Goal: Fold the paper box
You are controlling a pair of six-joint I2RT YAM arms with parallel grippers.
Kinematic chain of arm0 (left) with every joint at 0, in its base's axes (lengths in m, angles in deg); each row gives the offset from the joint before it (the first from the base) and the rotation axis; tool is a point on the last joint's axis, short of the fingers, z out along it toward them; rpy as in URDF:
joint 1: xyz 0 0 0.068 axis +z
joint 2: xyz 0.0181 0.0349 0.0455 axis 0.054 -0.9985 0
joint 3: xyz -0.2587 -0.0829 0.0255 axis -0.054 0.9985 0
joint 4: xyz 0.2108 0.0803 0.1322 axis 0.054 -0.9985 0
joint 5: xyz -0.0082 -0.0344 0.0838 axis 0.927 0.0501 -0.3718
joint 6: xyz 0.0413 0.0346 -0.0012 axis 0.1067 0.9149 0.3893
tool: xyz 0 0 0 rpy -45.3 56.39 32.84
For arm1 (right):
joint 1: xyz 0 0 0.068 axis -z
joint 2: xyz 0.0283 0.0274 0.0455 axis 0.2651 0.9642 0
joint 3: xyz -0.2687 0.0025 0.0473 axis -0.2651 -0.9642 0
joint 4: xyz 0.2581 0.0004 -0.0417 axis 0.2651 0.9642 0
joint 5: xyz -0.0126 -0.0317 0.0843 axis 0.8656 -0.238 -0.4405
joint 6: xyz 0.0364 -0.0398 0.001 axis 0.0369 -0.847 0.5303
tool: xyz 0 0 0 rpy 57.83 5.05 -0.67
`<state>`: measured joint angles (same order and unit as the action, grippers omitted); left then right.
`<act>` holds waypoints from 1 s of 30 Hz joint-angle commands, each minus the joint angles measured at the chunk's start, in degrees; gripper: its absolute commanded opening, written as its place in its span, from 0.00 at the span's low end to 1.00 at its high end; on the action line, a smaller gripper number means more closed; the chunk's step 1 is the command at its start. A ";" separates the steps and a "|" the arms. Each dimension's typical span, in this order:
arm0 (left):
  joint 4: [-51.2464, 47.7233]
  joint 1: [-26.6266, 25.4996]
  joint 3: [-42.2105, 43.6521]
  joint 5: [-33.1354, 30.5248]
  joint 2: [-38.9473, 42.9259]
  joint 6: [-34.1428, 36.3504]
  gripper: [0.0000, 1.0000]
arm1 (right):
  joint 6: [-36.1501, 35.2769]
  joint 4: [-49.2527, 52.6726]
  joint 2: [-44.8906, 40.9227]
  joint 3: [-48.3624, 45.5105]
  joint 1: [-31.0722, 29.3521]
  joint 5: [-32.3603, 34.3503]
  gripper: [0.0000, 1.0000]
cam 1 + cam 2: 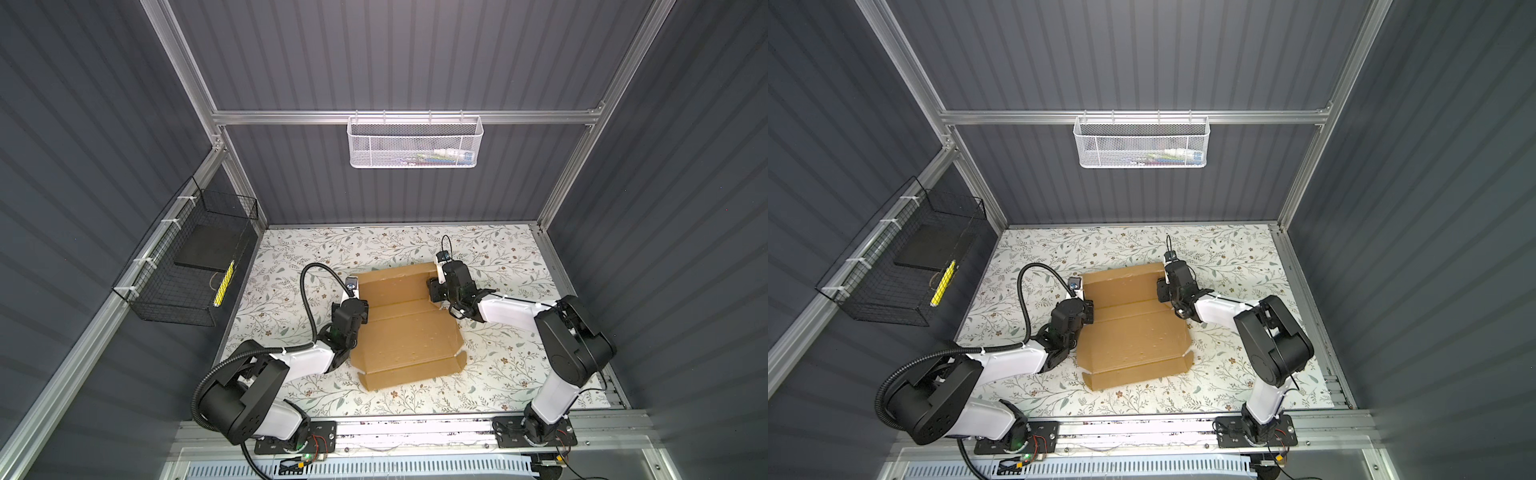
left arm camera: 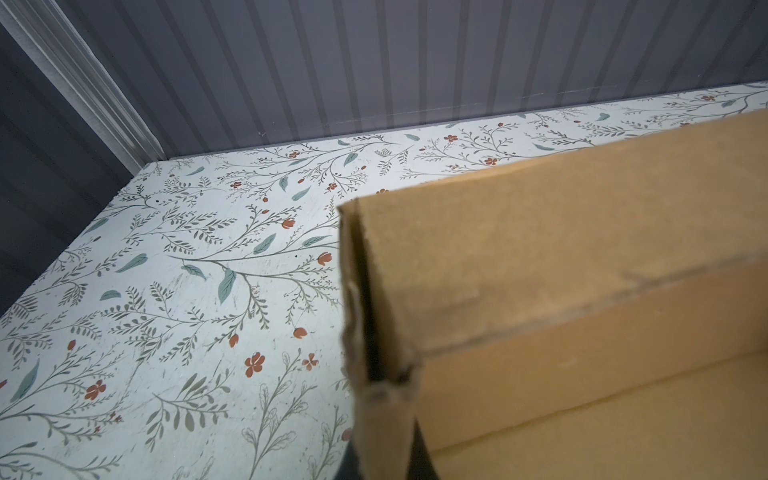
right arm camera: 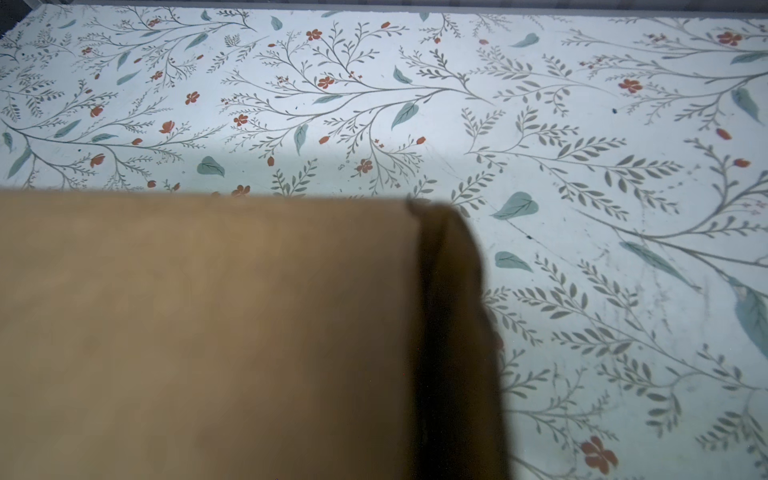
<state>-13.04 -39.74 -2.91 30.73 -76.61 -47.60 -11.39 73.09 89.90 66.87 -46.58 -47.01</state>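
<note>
Lab robot cell: aluminium-profile frame (image 1: 291, 117), grey ribbed wall panels (image 1: 395, 54), left arm (image 1: 307, 359) and right arm (image 1: 505, 309) bolted to near rail (image 1: 415, 430), white basket (image 1: 415, 143) far, black basket (image 1: 187, 266) left.

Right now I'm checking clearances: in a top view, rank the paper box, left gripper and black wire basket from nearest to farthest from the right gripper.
From the right gripper:
1. paper box, its far right corner at the gripper.
2. left gripper, across the box at its left edge.
3. black wire basket, hung on the left wall.
</note>
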 commanded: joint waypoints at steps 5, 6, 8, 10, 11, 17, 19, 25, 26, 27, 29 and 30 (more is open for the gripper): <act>0.96 -0.10 -1.38 0.55 -0.23 0.26 0.00 | 1.86 -0.33 1.33 1.57 -0.36 4.55 0.38; 0.96 -0.10 -1.38 0.47 -0.20 0.28 0.00 | 1.95 -0.05 1.38 1.66 -0.27 4.75 0.36; 1.04 -0.10 -1.29 0.47 -0.22 0.20 0.00 | 2.04 0.20 1.47 1.62 -0.34 5.03 0.34; 1.04 -0.09 -1.29 0.38 -0.34 0.20 0.00 | 2.21 0.41 1.54 1.54 -0.35 5.34 0.31; 1.04 -0.10 -1.21 0.38 -0.29 0.20 0.00 | 2.22 0.58 1.52 1.53 -0.35 5.42 0.30; 1.05 -0.05 -1.12 0.29 -0.25 0.13 0.00 | 2.39 0.86 1.56 1.09 -0.36 5.65 0.23; 1.05 -0.10 -1.14 0.29 -0.25 0.10 0.00 | 2.39 0.86 1.60 1.00 -0.39 5.61 0.21; 0.96 -0.10 -1.20 0.29 -0.05 0.02 0.00 | 2.39 1.12 1.51 0.84 -0.37 5.83 0.16; 0.89 -0.09 -1.20 0.29 -0.01 0.02 0.00 | 2.39 1.21 1.54 0.91 -0.37 5.88 0.16; 0.87 -0.10 -1.20 0.29 0.08 0.02 0.00 | 2.41 1.30 1.55 0.91 -0.40 5.98 0.15; 0.74 -0.10 -1.20 0.29 0.22 0.02 0.00 | 2.39 1.54 1.50 0.98 -0.35 6.15 0.14; 0.69 -0.05 -1.20 0.20 0.24 0.02 0.00 | 2.31 1.63 1.55 1.00 -0.38 6.25 0.14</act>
<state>-13.04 -39.74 -2.91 30.75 -76.61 -47.60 -9.29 73.81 90.35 67.28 -46.97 -41.72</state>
